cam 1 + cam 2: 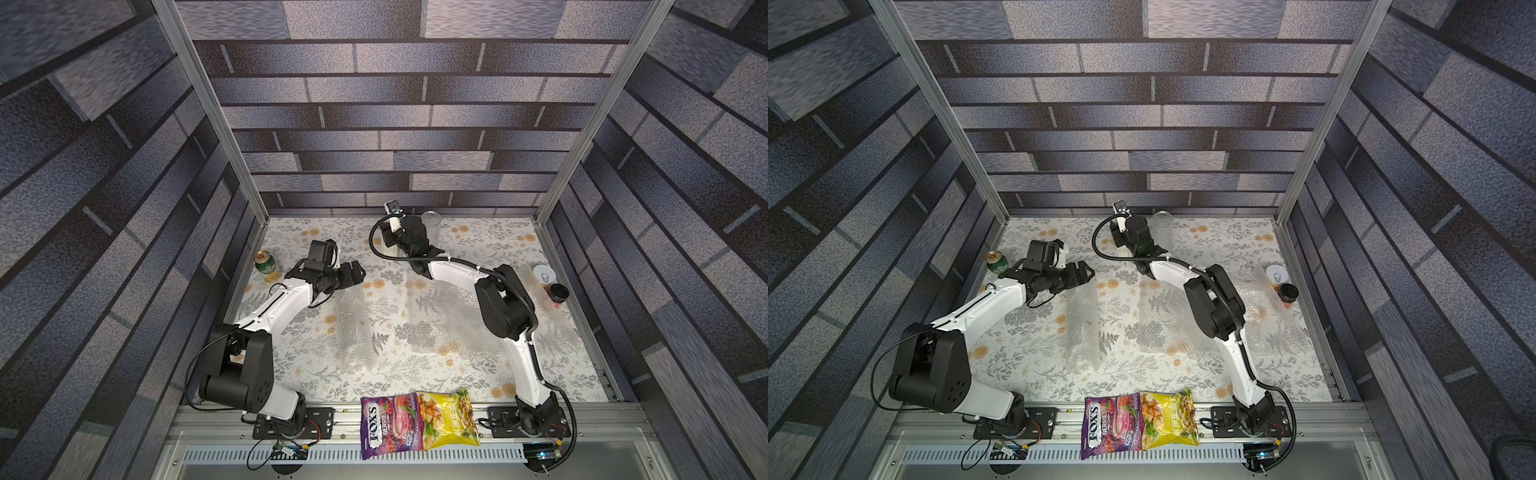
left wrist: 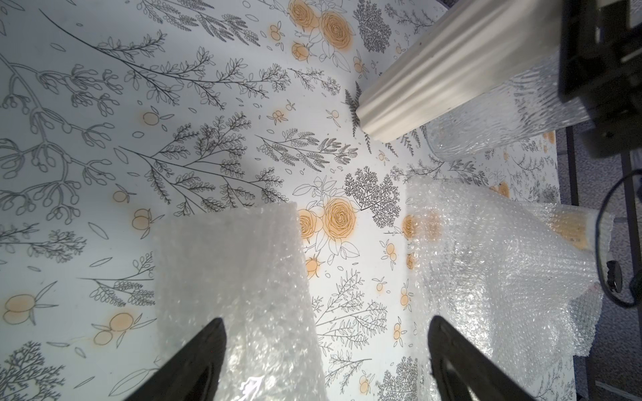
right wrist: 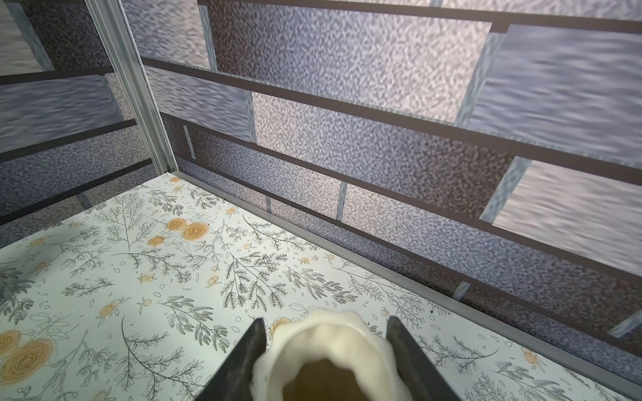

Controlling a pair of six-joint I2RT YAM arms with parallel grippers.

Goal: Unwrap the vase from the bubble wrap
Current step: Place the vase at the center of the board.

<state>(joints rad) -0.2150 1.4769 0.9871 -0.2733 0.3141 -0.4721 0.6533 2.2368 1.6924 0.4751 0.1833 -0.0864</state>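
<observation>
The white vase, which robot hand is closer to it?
Right. The right gripper clamps the white vase; the left gripper hangs open by the bubble wrap, apart from the vase.

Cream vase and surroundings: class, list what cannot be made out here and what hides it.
- Cream vase: in both top views, mostly hidden behind the right arm.
- Its base: right wrist view, cut off by the edge.
- Green can: in both top views, label too small to read.
- Larger bubble wrap sheet: in both top views, partly hidden by the right arm.
</observation>
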